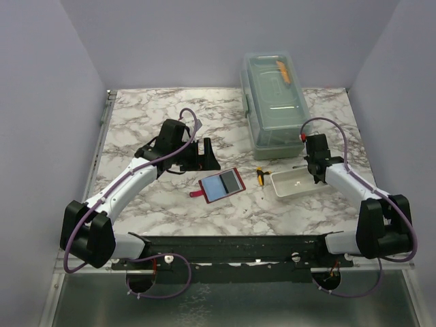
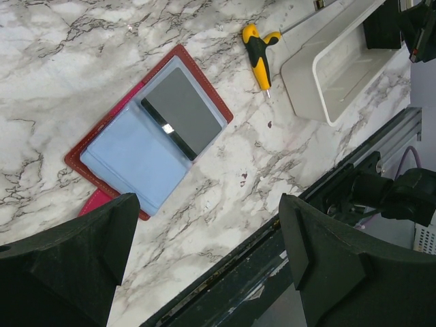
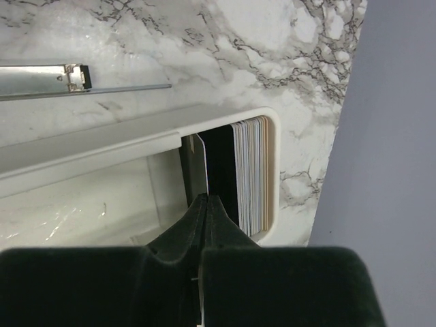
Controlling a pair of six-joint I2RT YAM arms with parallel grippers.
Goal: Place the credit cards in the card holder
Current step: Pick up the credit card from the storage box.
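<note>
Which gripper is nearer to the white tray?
Right. The right gripper is inside the white tray, fingers shut on a card; the left gripper hangs open well to its left, beyond the card holder.

Marble tabletop (image 1: 136, 122) extras
Yellow screwdriver (image 2: 257, 60) lay beside a white tray (image 2: 306, 71); a clear box (image 1: 274, 99) stood behind them.

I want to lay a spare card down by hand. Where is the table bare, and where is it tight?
Bare marble: the far-left stretch beyond the left gripper, and the near strip between the card holder and the front rail. Tight: between holder and white tray, where the screwdriver lies, and between tray and clear box.
</note>
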